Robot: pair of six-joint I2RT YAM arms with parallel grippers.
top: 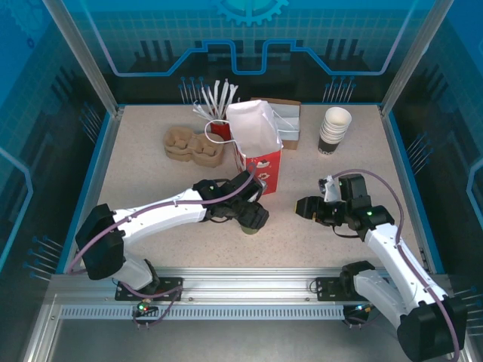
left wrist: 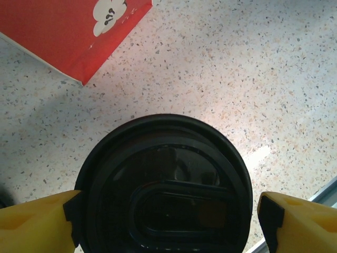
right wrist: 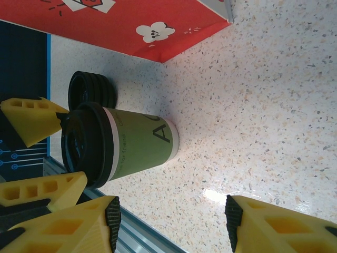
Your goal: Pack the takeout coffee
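Note:
The takeout coffee is an olive-green paper cup with a black lid, standing upright on the table in front of the red bag. My left gripper hangs over it, open. Its yellow fingers straddle the lid: the left pad sits at the rim, and a narrow gap shows at the right pad. From above, the left gripper covers most of the cup. My right gripper is to the cup's right, pointed at it, open with only bare table between its fingertips.
A red paper bag stands open behind the cup. A low stack of black lids sits beside the cup. Brown cup carriers lie at back left. Stirrers, a box and stacked cups line the back.

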